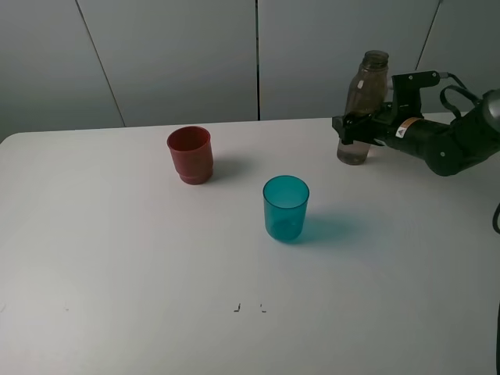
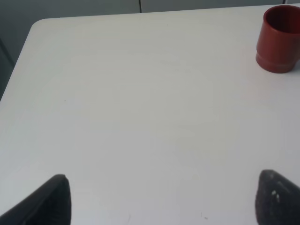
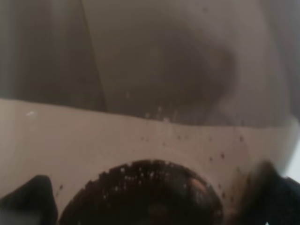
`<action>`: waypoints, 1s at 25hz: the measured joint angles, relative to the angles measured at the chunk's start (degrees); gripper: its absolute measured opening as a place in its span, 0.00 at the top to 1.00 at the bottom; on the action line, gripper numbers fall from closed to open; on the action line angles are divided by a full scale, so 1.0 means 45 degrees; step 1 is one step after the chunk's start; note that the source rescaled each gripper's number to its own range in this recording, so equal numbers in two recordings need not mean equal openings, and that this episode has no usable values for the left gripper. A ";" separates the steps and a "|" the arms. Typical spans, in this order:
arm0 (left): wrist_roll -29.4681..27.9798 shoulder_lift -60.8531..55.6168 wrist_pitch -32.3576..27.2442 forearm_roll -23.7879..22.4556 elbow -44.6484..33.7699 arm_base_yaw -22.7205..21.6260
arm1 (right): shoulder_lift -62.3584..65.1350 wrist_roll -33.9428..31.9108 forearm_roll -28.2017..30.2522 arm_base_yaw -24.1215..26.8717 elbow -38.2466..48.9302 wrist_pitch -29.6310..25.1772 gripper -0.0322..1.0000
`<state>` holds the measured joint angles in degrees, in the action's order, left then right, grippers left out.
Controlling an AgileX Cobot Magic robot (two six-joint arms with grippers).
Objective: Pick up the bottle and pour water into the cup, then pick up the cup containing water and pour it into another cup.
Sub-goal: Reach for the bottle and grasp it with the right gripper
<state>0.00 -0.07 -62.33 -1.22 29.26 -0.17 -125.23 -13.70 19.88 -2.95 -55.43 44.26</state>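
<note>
The smoky grey-brown bottle [image 1: 363,109] stands upright on the table at the back right, uncapped. My right gripper [image 1: 351,129] reaches in from the right at its lower half, jaws wide open with the bottle between them. The right wrist view is filled by the bottle [image 3: 154,93], with dark fingertips [image 3: 28,197] at both edges. The teal cup [image 1: 286,207] stands near the middle of the table. The dark red cup [image 1: 191,154] stands further back and to the left, also in the left wrist view [image 2: 280,38]. My left gripper [image 2: 161,199] is open over bare table, holding nothing.
The white table [image 1: 117,258] runs to a grey panelled wall behind. Its rounded far-left corner [image 2: 37,23] shows in the left wrist view. Small dark marks [image 1: 237,307] lie near the front edge. The right arm [image 1: 445,137] stretches in from the right side.
</note>
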 joint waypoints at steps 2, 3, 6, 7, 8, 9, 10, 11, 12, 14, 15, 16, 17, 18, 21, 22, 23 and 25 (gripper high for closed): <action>0.0000 0.0000 0.0000 0.0000 0.0000 0.0000 | -0.0011 -0.0041 0.0026 0.0000 -0.0105 0.0000 0.00; 0.0000 0.0000 0.0000 0.0000 0.0000 0.0000 | -0.0011 -0.0041 0.0026 0.0000 -0.0133 0.0000 0.00; 0.0000 0.0000 0.0000 0.0000 0.0000 0.0000 | -0.0011 -0.0071 0.0053 0.0000 -0.0185 0.0000 0.00; 0.0000 0.0000 0.0000 0.0000 0.0000 0.0000 | -0.0011 -0.0071 0.0053 0.0000 -0.0185 0.0000 0.00; 0.0000 0.0000 0.0000 0.0000 0.0000 0.0000 | -0.0011 -0.0071 0.0053 0.0000 -0.0185 0.0000 0.00; 0.0000 0.0000 0.0000 0.0000 0.0000 0.0000 | -0.0011 -0.0071 0.0077 0.0000 -0.0185 0.0000 0.00; 0.0000 0.0000 0.0000 0.0000 0.0000 0.0000 | -0.0011 -0.0071 0.0077 0.0000 -0.0185 0.0000 0.00; 0.0000 0.0000 0.0000 0.0000 0.0000 0.0000 | -0.0011 -0.0071 0.0077 0.0000 -0.0185 -0.0032 0.00; 0.0000 0.0000 0.0000 0.0000 0.0000 0.0000 | -0.0011 -0.0071 0.0077 0.0000 -0.0195 -0.0106 0.00; 0.0000 0.0000 0.0000 0.0000 0.0000 0.0000 | -0.0011 -0.0071 0.0077 0.0000 -0.0250 -0.0135 0.00; 0.0000 0.0000 0.0000 0.0000 0.0000 0.0000 | -0.0011 -0.0071 0.0077 0.0000 -0.0273 -0.0160 0.00; 0.0000 0.0000 0.0000 0.0000 0.0000 0.0000 | -0.0011 -0.0071 0.0077 0.0000 -0.0299 -0.0160 0.00; 0.0000 0.0000 0.0000 0.0000 0.0000 0.0000 | -0.0011 -0.0071 0.0101 0.0000 -0.0299 -0.0160 0.00; 0.0000 0.0000 0.0000 0.0000 0.0000 0.0000 | -0.0011 -0.0071 0.0101 0.0000 -0.0321 -0.0160 0.00; 0.0000 0.0000 0.0000 0.0000 0.0000 0.0000 | -0.0031 -0.0071 0.0203 0.0000 -0.0321 -0.0186 0.00; 0.0000 0.0000 0.0000 0.0000 0.0000 0.0000 | -0.0031 -0.0071 0.0209 0.0000 -0.0321 -0.0186 0.00; 0.0000 0.0000 0.0000 0.0000 0.0000 0.0000 | -0.0031 -0.0071 0.0246 0.0000 -0.0321 -0.0186 0.00; 0.0000 0.0000 0.0000 0.0000 0.0000 0.0000 | -0.0031 -0.0071 0.0328 0.0000 -0.0321 -0.0211 0.00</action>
<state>0.00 -0.07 -62.33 -1.22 29.26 -0.17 -125.37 -14.02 21.36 -2.95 -56.88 43.31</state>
